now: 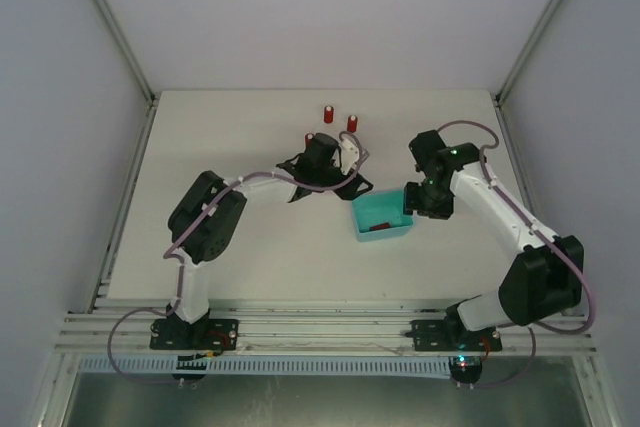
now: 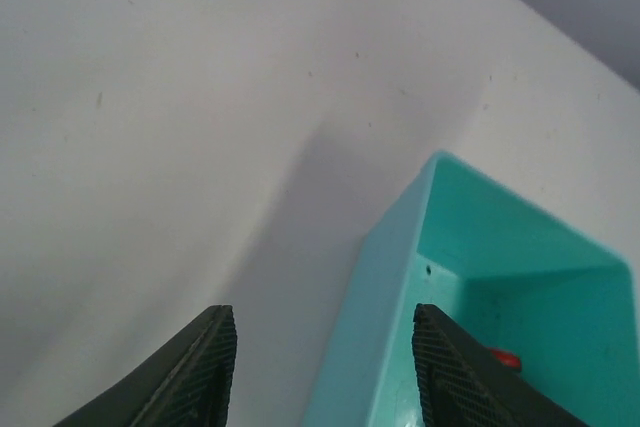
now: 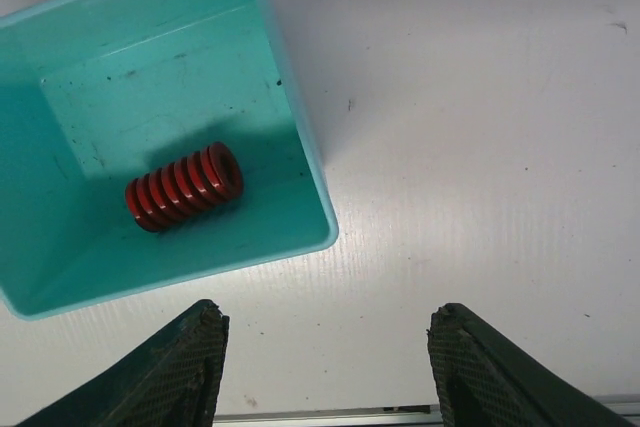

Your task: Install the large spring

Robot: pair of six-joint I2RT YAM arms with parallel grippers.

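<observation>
On the white table top [image 1: 250,247], nearest the arm bases, sits the open teal plastic bin [image 3: 180,277]. The large red coil spring [image 3: 185,187] lies on its side on the bin's floor, close to the front wall, with nothing gripping it. The right gripper [image 3: 325,372] hangs just beside the bin's right-hand side, over bare table. Its dark ribbed fingers [image 3: 170,372] are spread wide and there is nothing between them. Farther back, the left gripper [image 2: 325,372] hovers at the bin's far left corner, its jaws likewise wide apart and empty. In its wrist view the bin's outer wall runs up between the two textured pads [image 2: 200,367], and a sliver of red shows inside the bin (whether either pad touches the wall cannot be told). Beyond both arms, toward the far edge of the table, three small red cylinders [image 1: 328,114], [image 1: 352,123] stand upright near each other, well apart from the bin.
</observation>
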